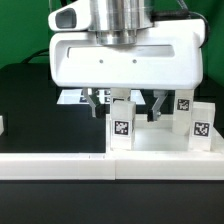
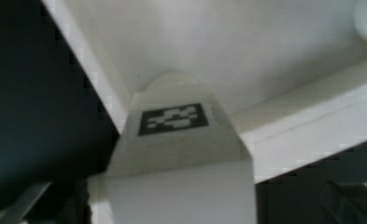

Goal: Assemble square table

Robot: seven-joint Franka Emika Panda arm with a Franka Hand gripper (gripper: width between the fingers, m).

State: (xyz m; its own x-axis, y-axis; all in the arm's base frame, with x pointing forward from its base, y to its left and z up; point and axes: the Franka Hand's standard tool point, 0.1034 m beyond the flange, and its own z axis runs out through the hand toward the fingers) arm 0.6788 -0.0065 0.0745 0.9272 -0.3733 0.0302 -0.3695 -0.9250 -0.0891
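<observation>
Looking down through the exterior view, I logged the gripper [image 1: 125,102] low over the work, its two dark fingers [image 1: 95,101] spread wide apart with nothing clamped between them. Directly beneath and between them stood two short white legs, one behind the other, upright, their long axes vertical and their tags facing the camera; I judged them to lie in line with the jaw gap, though whether either finger touched them I could not tell. Two more legs [image 1: 194,122] stood upright toward the exterior view's right, near one another and apart from the first two. The square tabletop [image 1: 70,141] lay behind the long white rail [image 1: 60,165], the legs rising from it; whether they were seated in it or merely standing on it was hidden from me. The marker board [image 1: 70,97] showed partly behind the gripper body. In the wrist view one of the legs filled the frame, tag [image 2: 175,118] uppermost, with the tabletop's rim [image 2: 251,60] running behind it. As a tray, the tabletop held only the legs that I could see.
</observation>
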